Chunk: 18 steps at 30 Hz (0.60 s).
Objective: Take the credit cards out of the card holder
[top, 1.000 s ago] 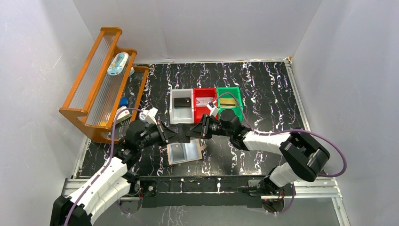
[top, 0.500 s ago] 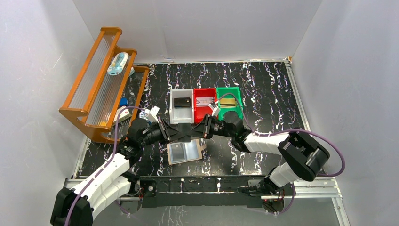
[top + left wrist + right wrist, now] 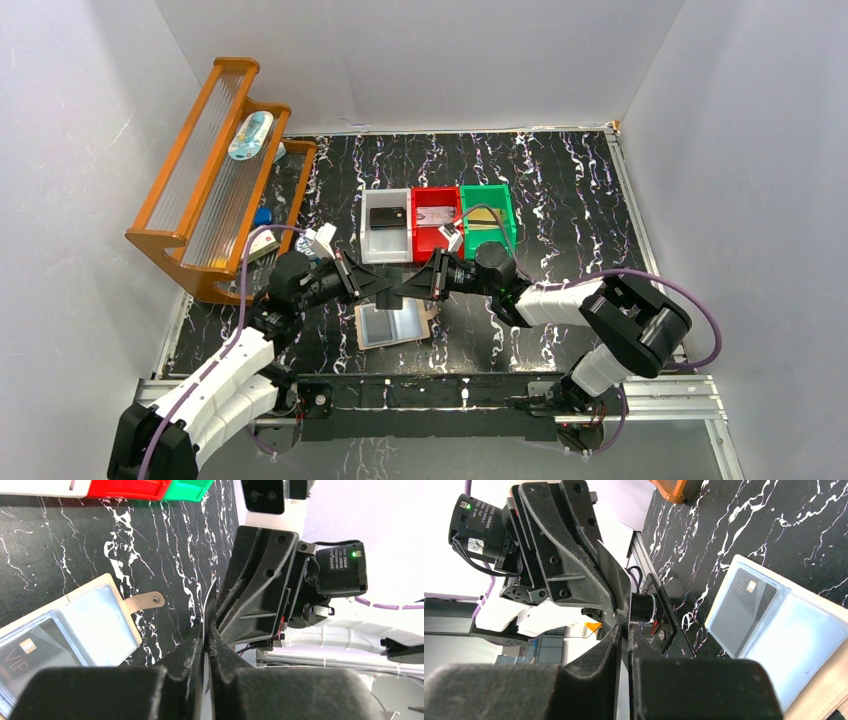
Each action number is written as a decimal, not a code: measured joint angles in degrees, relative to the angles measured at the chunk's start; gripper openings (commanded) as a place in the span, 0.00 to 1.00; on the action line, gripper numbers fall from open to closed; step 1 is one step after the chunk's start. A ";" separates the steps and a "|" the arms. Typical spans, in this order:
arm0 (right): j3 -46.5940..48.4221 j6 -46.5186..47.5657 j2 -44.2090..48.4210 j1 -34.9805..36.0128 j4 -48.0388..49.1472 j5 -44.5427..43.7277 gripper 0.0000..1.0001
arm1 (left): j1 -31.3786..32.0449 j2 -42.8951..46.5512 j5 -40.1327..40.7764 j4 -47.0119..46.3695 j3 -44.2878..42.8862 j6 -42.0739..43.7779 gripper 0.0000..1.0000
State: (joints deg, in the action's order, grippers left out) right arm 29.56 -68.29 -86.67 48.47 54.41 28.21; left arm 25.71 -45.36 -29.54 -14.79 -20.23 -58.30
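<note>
Black marbled table [image 3: 570,190]. Orange rack [image 3: 195,180] stood far left. Grey, red, green bin row [image 3: 437,189] beyond grippers. Tan card holder [image 3: 392,323] lay open, flat, directly below meeting fingertips. Above it left gripper [image 3: 206,632], right gripper [image 3: 625,629] met tip to tip, jaws narrow, both pinching one dark card [image 3: 618,587] edge-on. VIP card [image 3: 30,655] sat in holder pocket.

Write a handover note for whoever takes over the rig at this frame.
Left gripper: shut on a loose card, above the open card holder.
Right gripper: shut on the same card, tip to tip with the left.
Done: the grey bin, red bin and green bin each hold what looks like a card.
Left to do: a black VIP card sits in a holder pocket; the loose card probably goes to a bin.
</note>
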 measured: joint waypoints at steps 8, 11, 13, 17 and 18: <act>-0.98 -1.73 -0.57 -0.15 1.22 -0.02 0.43 | -0.07 1.66 0.61 1.79 -0.63 0.90 0.00; -1.36 -1.75 -0.57 -0.44 0.11 -0.09 0.51 | -0.11 1.86 1.70 4.76 -2.36 2.91 0.00; -1.36 -1.33 -0.28 -0.72 -1.49 -0.68 0.53 | -0.11 1.84 2.80 7.65 -4.09 4.96 0.00; -1.36 1.03 2.29 -0.98 -7.58 -2.78 0.56 | -0.11 1.16 5.60 13.97 -9.11 10.75 0.00; -1.36 1.84 3.41 -1.11 -9.60 -3.50 0.56 | -0.11 0.66 6.73 15.72 -10.73 12.81 0.00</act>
State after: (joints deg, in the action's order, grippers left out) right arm 28.21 -66.46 -83.26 47.35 44.82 24.71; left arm 25.61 -44.71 -22.81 0.93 -30.96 -45.50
